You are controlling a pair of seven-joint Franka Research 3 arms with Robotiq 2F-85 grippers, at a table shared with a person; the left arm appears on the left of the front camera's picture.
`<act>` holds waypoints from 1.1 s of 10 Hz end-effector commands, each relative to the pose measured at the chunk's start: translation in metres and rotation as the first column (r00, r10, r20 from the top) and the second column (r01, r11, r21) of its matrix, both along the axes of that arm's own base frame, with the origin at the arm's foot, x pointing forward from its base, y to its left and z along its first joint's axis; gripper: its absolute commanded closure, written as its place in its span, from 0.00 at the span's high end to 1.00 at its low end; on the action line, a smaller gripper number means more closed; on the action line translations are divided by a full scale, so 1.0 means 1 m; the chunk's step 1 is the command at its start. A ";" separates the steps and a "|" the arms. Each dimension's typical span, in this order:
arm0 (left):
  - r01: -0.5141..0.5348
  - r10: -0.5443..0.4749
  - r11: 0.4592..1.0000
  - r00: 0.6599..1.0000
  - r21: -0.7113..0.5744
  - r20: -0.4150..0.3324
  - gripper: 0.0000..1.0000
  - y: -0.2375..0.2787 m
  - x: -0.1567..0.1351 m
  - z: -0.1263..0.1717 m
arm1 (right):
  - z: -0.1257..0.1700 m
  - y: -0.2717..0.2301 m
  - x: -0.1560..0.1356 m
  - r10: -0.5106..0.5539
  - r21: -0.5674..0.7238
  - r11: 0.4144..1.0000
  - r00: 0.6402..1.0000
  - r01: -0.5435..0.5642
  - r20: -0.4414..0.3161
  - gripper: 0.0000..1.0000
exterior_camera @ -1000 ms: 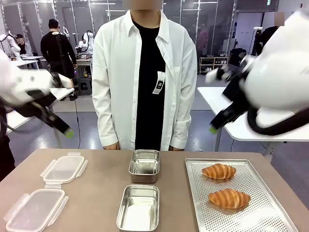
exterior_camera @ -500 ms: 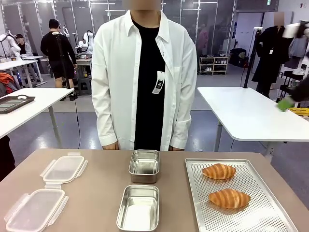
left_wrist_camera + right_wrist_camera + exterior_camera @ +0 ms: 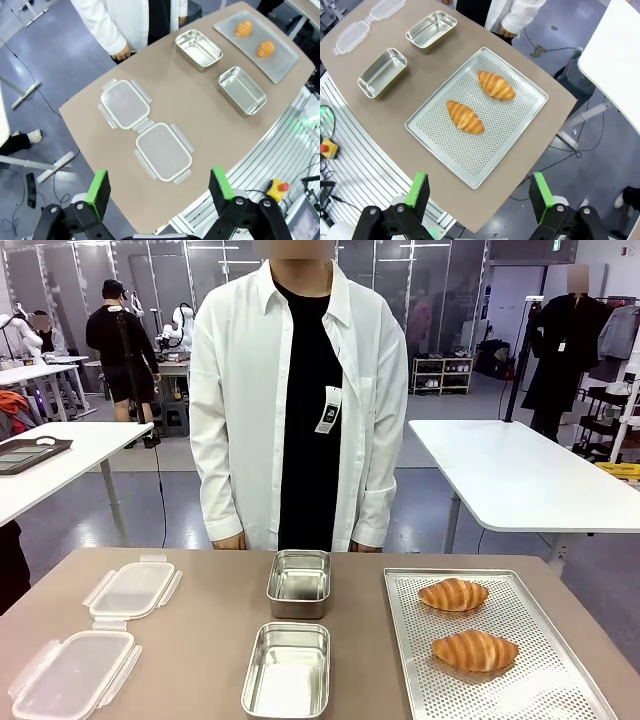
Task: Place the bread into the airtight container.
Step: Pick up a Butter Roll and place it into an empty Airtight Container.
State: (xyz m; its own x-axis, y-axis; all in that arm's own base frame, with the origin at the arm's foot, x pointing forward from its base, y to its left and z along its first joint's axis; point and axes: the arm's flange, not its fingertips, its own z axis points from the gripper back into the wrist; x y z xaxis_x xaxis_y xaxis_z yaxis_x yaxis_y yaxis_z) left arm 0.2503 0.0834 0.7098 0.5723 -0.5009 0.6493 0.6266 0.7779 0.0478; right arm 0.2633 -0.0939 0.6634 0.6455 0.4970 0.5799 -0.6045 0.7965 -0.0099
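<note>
Front view crops the tray (image 3: 545, 695) below the near bread (image 3: 475, 651).

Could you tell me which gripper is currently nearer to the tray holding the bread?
Right. The right gripper hangs high above the tray; the left gripper hangs high beyond the lids, with the tray far across the table.

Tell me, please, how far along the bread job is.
Nothing is done yet: both breads lie on the tray, both steel containers are empty, lids aside. In hand: nothing; the left tool and right tool hang open above the table. Every step is left.
</note>
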 end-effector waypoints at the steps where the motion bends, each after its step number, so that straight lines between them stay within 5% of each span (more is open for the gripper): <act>1: 0.008 -0.008 1.000 1.000 -0.030 0.005 1.00 -0.006 0.006 -0.011 | -0.009 0.001 0.005 -0.016 0.008 1.000 1.000 0.016 -0.013 1.00; 6: 0.000 0.000 1.000 1.000 0.000 0.000 1.00 0.000 0.000 0.000 | -0.002 0.001 0.001 -0.004 -0.002 1.000 1.000 0.004 -0.005 1.00; 8: 0.000 0.000 1.000 1.000 0.000 0.000 1.00 0.000 0.000 0.000 | -0.003 0.033 -0.007 0.351 -0.204 0.923 0.932 -0.327 0.090 1.00; 11: 0.000 0.000 1.000 1.000 0.000 0.000 1.00 0.000 0.000 0.000 | -0.042 0.095 0.033 0.492 -0.299 0.826 0.870 -0.478 -0.029 1.00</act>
State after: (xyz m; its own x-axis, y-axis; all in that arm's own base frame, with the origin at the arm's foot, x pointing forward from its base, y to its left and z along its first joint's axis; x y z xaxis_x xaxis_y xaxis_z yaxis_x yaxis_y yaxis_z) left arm 0.2511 0.0828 0.7076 0.5760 -0.4970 0.6490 0.6249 0.7796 0.0424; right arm 0.2776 -0.0042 0.6393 0.2673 0.8614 0.4319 -0.9007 0.3826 -0.2057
